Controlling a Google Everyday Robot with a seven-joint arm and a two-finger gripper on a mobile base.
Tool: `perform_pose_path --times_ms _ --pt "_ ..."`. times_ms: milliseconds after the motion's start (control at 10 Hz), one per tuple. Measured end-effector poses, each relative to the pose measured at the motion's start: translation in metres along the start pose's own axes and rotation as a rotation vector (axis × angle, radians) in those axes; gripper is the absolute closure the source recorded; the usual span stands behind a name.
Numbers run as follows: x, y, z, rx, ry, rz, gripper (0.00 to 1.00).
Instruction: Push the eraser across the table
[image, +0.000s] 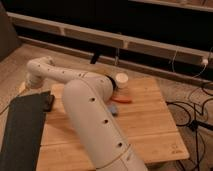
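Table: small, rectangular, light warm wood top of long glued planks, level. Gripper is raised at the table's left edge, beside the mat. Eraser: cannot be picked out near the gripper.

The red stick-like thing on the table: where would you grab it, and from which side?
Probably at its middle, from straight above, closing across its thin width: the red stick lies flat on the table, long and narrow. The gripper is far from it, at the table's edge beside the dark mat.
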Motion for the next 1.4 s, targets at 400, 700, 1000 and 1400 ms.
perform_pose_path --times_ms 400,700,1000,1400 --pt "0.007 -0.043 -0.028 0.108 -0.039 -0.036 0.35" --pt "0.075 -0.157 -0.058 0.366 0.06 0.143 0.35" --pt "0.128 -0.187 -0.052 0.462 0.165 0.284 0.35" --pt "0.105 -0.119 -0.012 0.374 0.202 0.236 0.35"
